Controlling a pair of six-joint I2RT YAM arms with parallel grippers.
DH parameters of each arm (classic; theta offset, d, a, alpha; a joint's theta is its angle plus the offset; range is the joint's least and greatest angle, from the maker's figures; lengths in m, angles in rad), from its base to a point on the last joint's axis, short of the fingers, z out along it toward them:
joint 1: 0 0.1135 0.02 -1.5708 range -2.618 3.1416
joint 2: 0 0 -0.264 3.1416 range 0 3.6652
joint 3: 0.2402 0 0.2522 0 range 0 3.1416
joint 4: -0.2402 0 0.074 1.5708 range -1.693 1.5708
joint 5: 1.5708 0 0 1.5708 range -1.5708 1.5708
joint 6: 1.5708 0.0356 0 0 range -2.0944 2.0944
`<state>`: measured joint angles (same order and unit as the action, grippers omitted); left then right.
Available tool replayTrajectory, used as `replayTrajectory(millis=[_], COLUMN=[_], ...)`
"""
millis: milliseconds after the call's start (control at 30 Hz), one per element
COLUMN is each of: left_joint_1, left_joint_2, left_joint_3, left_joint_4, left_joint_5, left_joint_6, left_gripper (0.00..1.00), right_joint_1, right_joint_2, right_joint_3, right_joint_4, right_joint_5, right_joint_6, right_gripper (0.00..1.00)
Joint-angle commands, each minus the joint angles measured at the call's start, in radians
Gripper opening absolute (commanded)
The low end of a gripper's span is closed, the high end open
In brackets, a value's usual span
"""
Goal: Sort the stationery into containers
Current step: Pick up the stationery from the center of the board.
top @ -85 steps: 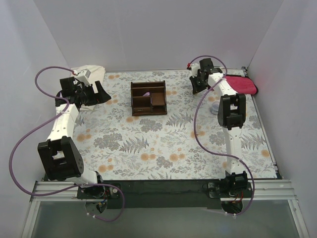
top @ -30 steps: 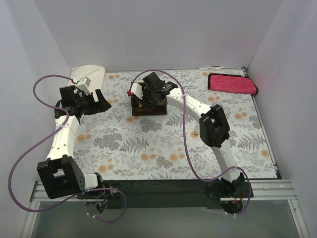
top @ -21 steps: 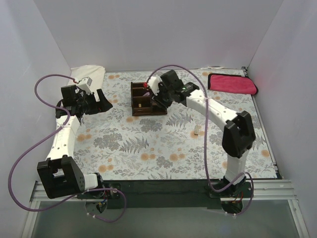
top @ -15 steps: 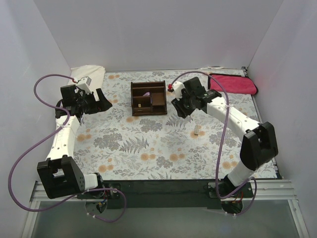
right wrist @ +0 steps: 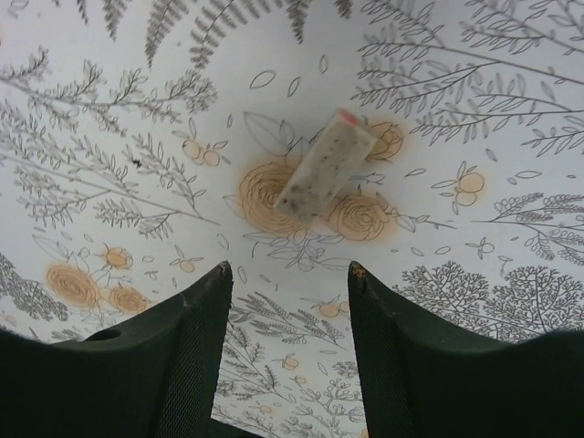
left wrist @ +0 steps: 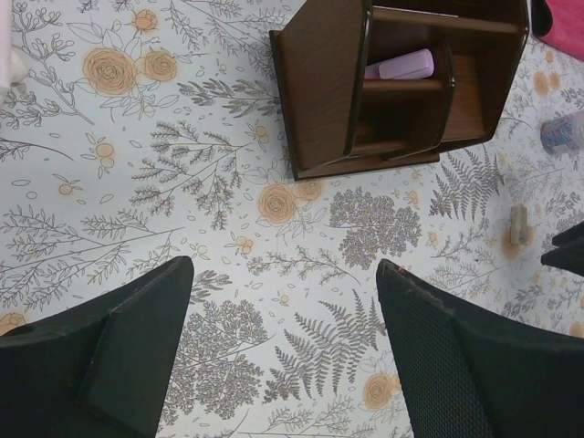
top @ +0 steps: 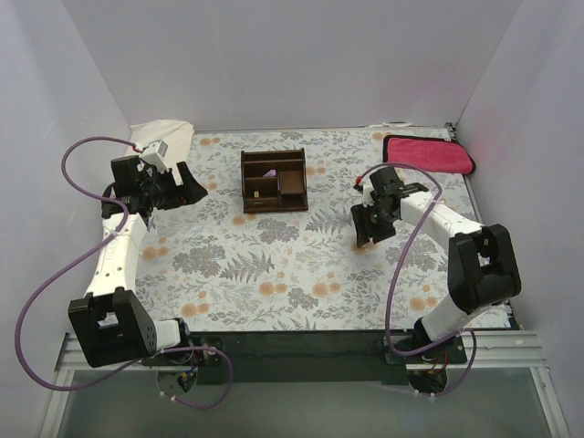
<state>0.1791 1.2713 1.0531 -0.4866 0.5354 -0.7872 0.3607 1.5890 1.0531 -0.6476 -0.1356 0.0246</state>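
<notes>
1. Top external view. The right gripper (top: 368,228) sits low over the table (top: 274,274), to the right of the wooden organizer (top: 273,181) and nearer the arm bases. The left gripper (top: 187,182) hangs to the organizer's left. I cannot read either opening here.

2. Left wrist view. The left fingers stand wide apart with nothing between them. 1 pink eraser (left wrist: 406,65) lies in a rear compartment of the organizer. 1 tan block (left wrist: 518,224) lies loose on the table, right of the organizer. Beyond it is a small pale object (left wrist: 558,132) I cannot identify.

3. Right wrist view. The right jaws are open and empty. The tan block lies flat just ahead of the fingertips, not between them.

4. Status. I judge at least 1 item sorted and at least 1 outstanding. No pens are visible.
</notes>
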Motion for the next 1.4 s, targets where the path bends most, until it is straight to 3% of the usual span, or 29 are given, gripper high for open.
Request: replayTrajectory(millis=[0, 200, 300, 400, 467, 533, 733, 900, 1100, 1367], left_joint_1=[-0.006, -0.006, -0.007, -0.007, -0.006, -0.007, -0.004, -0.004, 0.002, 0.013], left_joint_2=[-0.050, -0.053, -0.052, -0.050, -0.050, -0.047, -0.052, -0.039, -0.030, -0.036], left_joint_3=[-0.004, -0.004, 0.004, 0.016, 0.016, 0.015, 0.005, 0.016, 0.019, 0.027], left_joint_4=[-0.007, -0.020, -0.033, -0.041, -0.040, -0.037, -0.017, -0.017, -0.007, -0.017], left_joint_5=[0.014, 0.009, 0.005, -0.003, -0.006, -0.008, -0.029, -0.052, -0.052, -0.051], left_joint_6=[-0.009, -0.014, -0.010, -0.001, 0.002, -0.001, 0.003, 0.031, 0.029, 0.029], left_gripper=[0.80, 0.80, 0.80, 0.80, 0.80, 0.80, 0.80, 0.80, 0.80, 0.80], right_joint_1=[-0.037, -0.049, -0.049, -0.049, -0.049, -0.049, 0.039, 0.205, 0.320, 0.368], right_joint_2=[0.063, 0.160, 0.207, 0.227, 0.221, 0.200, 0.140, 0.134, 0.222, 0.500], right_joint_3=[0.076, 0.104, 0.108, 0.116, 0.120, 0.142, 0.329, 0.458, 0.669, 0.993], right_joint_4=[0.029, 0.063, 0.066, 0.049, 0.040, 0.022, -0.023, -0.035, -0.041, -0.142], right_joint_5=[-0.009, -0.048, -0.052, -0.056, -0.055, -0.059, -0.196, -0.269, -0.249, -0.096], right_joint_6=[0.066, 0.095, 0.101, 0.101, 0.087, 0.040, -0.115, -0.481, -0.837, -1.026], right_gripper=[0.59, 0.56, 0.49, 0.31, 0.10, 0.01, 0.01, 0.01, 0.01, 0.01])
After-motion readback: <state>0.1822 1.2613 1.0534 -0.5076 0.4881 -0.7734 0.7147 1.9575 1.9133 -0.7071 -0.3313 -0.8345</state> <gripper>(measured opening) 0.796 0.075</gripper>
